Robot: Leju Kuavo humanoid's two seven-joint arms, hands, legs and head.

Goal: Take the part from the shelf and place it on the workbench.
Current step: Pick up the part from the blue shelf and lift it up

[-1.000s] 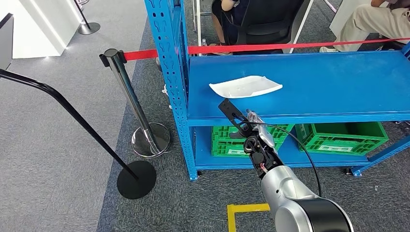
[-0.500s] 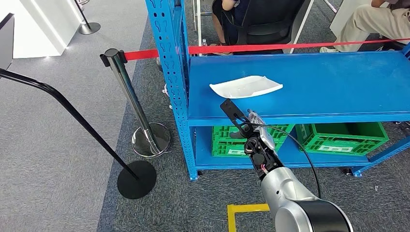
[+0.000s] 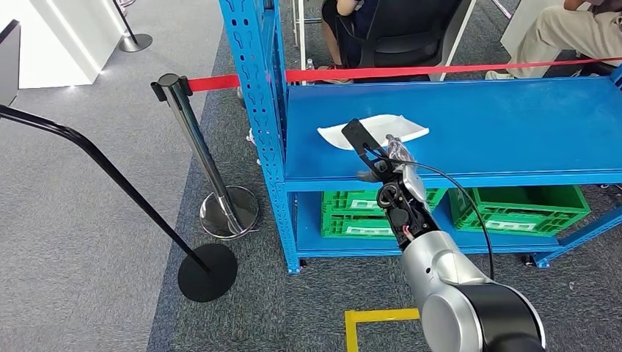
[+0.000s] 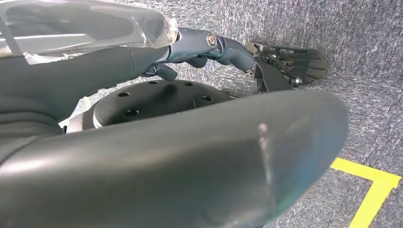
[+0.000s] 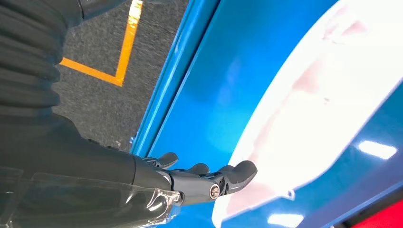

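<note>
A workshop or demo floor: blue steel shelving (image 3: pixel 440 132) on grey carpet (image 3: pixel 88 220), green plastic crates (image 3: pixel 517 209) below, a red belt barrier (image 3: pixel 440 71) on chrome posts (image 3: pixel 192 139), yellow floor tape (image 3: pixel 374 319).

Right robot hand (image 3: pixel 380 155) has risen and advanced toward 12 o'clock in the head view. At 1.0 s and 0.5 s ago it hung in front of the blue metal shelf's (image 3: pixel 513 125) front lip, below the shelf surface, apart from the flat white plastic part (image 3: pixel 378 130). Now it is over the shelf surface, and its dark fingers (image 3: pixel 357 135) overlap the near edge of the part at roughly the part's 6 o'clock. Silver forearm has followed upward, still below the shelf's front lip. Right wrist view: fingers (image 5: pixel 228 178) extended and spread, at the white part's (image 5: pixel 313 104) edge; contact cannot be confirmed.
</note>
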